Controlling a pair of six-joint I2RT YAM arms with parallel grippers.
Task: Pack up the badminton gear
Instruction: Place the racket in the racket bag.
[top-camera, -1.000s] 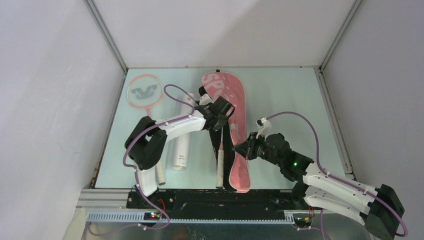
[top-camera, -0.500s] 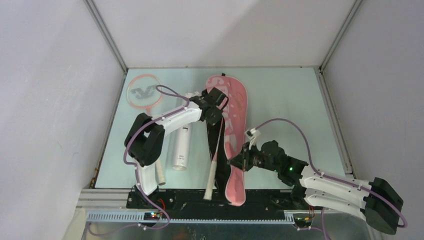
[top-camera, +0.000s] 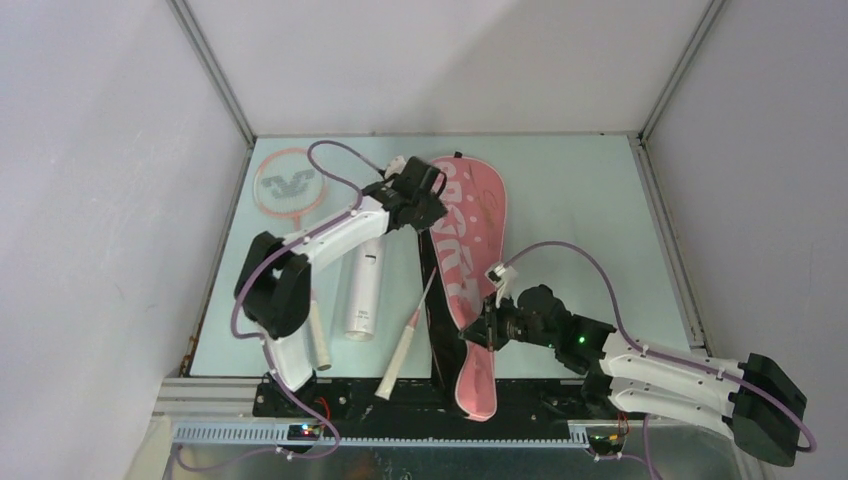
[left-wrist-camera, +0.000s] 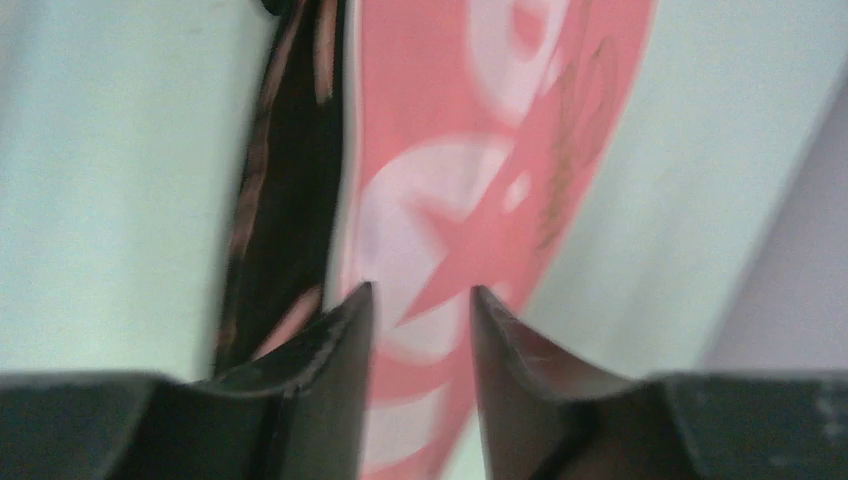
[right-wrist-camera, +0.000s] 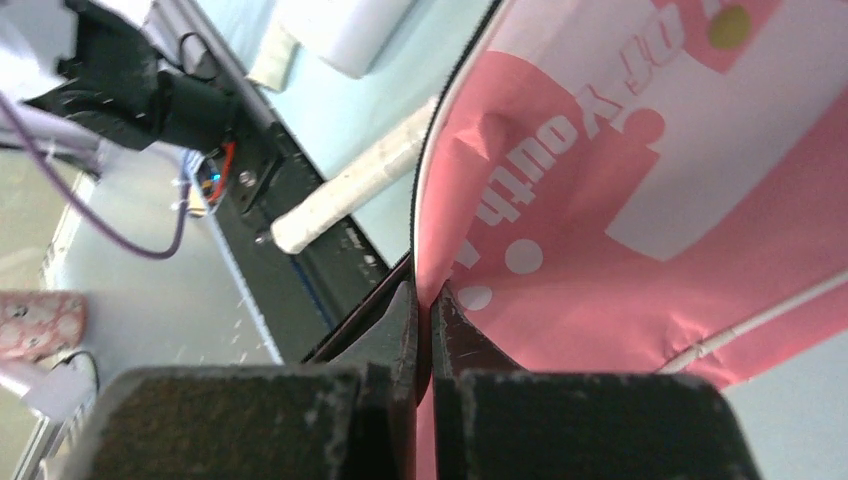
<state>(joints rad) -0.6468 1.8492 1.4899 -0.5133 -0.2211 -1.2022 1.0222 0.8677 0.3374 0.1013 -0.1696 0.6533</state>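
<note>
Bagging of the first racket (top-camera: 400, 347) is looking like the step in hand. The pink bag (top-camera: 478, 215) is lying lengthwise down the middle of the top view. The racket's white handle and thin shaft are sticking out from the bag's left edge toward the lower centre, with the head apparently tucked under the fabric.

The right gripper (right-wrist-camera: 425, 288) is pinching the bag's dark-piped edge near its lower end, jaws pressed together on the fabric. The left gripper (left-wrist-camera: 420, 295) is hovering over the bag's upper part beside the black strap (left-wrist-camera: 285, 180), jaws parted with nothing between them.

The next move, as I judge it, is calling for the left arm to take the shaft and slide it deeper while the right is holding the edge. The handle is angling off to the left, so it will need lining up with the bag.

The second racket (top-camera: 287, 185) is lying at the upper left, and the white tube (top-camera: 364, 290) is lying between it and the bag.

No shuttlecocks are showing, and I cannot tell whether they are inside the tube. The first racket's head is hidden, the left wrist view is blurring, and the left arm is covering the bag's upper-left corner.
</note>
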